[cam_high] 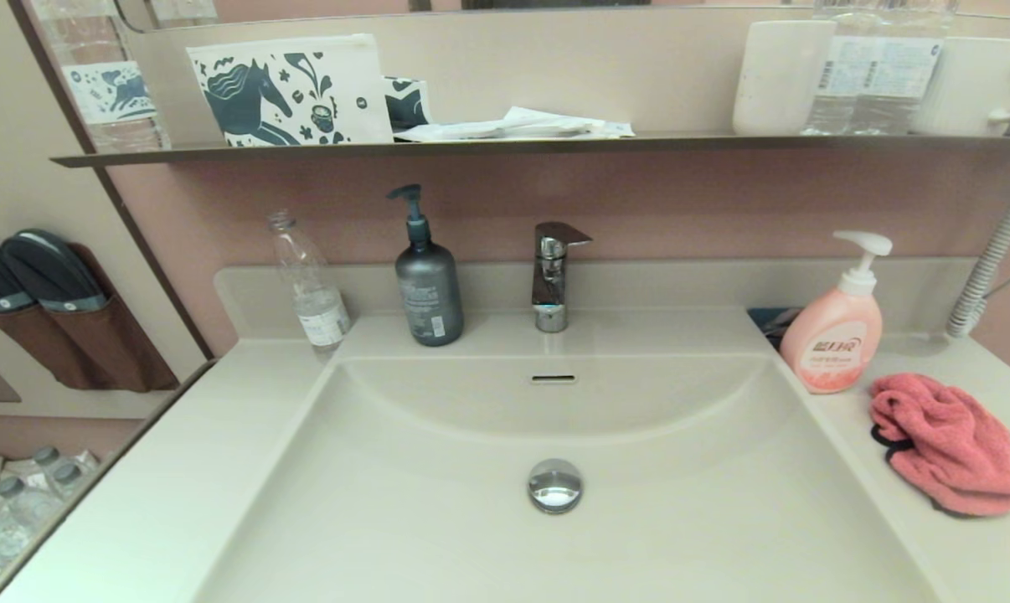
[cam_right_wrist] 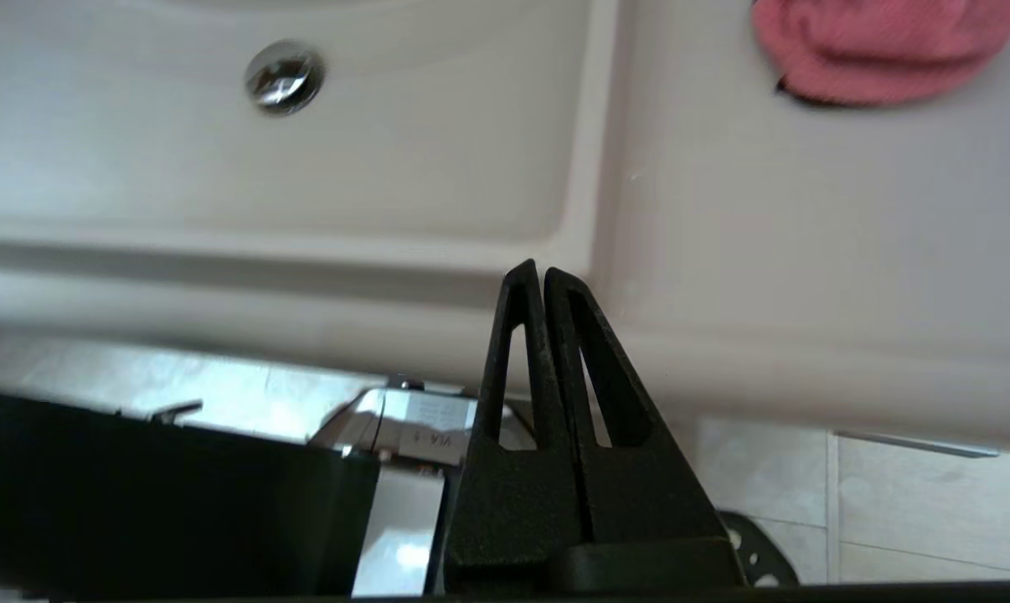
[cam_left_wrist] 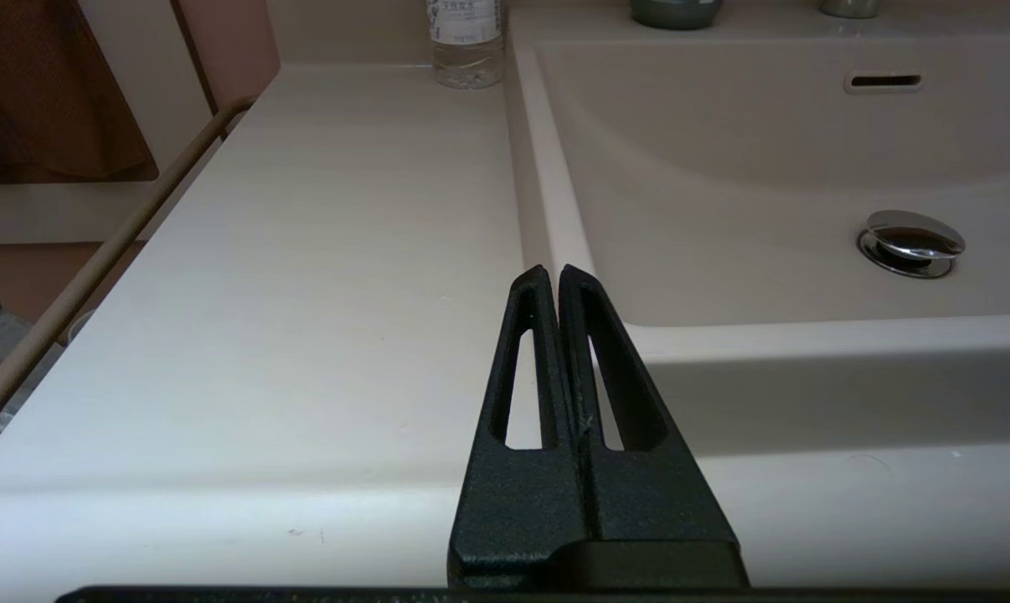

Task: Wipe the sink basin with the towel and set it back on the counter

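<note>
The towel lies bunched on the counter right of the basin, just beside the pink soap bottle and touching nothing else. The head view shows neither arm — only the wrist views do: the left gripper hangs at the counter's front edge by the basin's left rim, the right gripper lower, off the front edge, both pressed closed and empty. Behind the basin stand the tap, a grey pump bottle and a clear bottle.
</note>
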